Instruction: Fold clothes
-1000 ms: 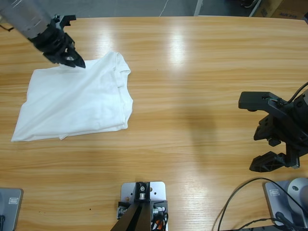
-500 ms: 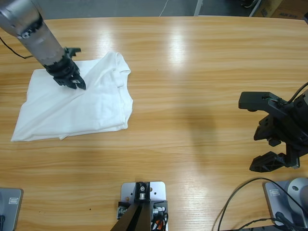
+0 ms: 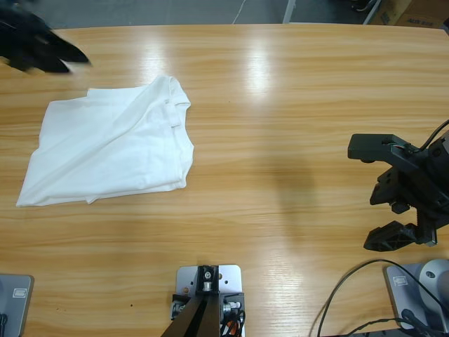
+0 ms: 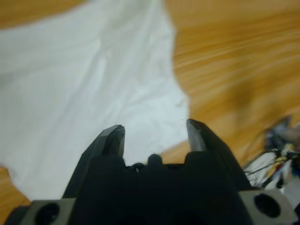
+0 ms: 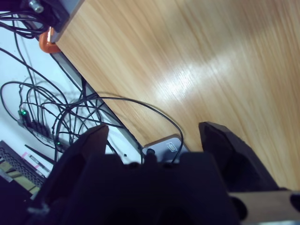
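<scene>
High: shirt (image 3: 112, 144) lies partly folded, flat on table (image 3: 280, 105) left; left gripper (image 3: 42, 50) clear above-left, right gripper (image 3: 393, 203) well apart | Left wrist: jaws apart, empty over shirt (image 4: 84, 84); soft, light, limp, best pinched at an edge or corner | Right wrist: jaws apart, empty, over table edge and cables (image 5: 56, 108)
</scene>
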`<state>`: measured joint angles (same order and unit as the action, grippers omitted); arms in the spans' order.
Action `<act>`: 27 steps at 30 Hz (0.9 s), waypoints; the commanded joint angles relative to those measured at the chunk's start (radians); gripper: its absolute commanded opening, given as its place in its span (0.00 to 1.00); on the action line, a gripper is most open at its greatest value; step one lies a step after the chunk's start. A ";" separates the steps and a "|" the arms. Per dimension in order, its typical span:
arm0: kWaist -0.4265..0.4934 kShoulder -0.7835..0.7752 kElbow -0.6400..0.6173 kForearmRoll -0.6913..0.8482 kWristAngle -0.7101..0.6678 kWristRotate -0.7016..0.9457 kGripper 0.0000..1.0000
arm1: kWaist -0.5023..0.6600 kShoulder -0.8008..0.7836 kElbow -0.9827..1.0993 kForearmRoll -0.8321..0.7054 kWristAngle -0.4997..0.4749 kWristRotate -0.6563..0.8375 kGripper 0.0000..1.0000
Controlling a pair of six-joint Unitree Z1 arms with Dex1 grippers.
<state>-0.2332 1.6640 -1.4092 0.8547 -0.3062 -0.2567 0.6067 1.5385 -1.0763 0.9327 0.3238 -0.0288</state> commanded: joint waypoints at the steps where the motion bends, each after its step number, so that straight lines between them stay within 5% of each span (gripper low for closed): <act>1: 0.226 -0.313 0.400 -0.271 -0.343 -0.125 0.59 | -0.012 0.007 0.030 -0.008 0.012 -0.005 0.79; 5: 0.322 -0.295 0.592 -0.418 -0.454 -0.201 0.64 | -0.012 -0.018 0.035 -0.007 0.014 -0.005 0.79; 8: 0.423 -0.245 0.703 -0.498 -0.487 -0.251 0.77 | -0.011 -0.025 0.035 -0.006 0.015 -0.005 0.79; 15: 0.494 0.014 0.556 -0.384 -0.552 -0.199 0.80 | -0.010 -0.023 0.035 -0.006 0.015 -0.005 0.79; 19: 0.494 0.074 0.372 -0.067 -0.298 -0.016 0.80 | -0.010 -0.016 0.036 -0.008 0.015 -0.005 0.79; 27: 0.396 0.052 0.314 0.018 0.065 0.043 0.79 | -0.010 0.002 0.042 -0.023 0.017 -0.006 0.79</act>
<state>0.2461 1.6849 -1.0836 0.8395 -0.4387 -0.2580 0.6067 1.5208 -1.0707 0.9306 0.3269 -0.0288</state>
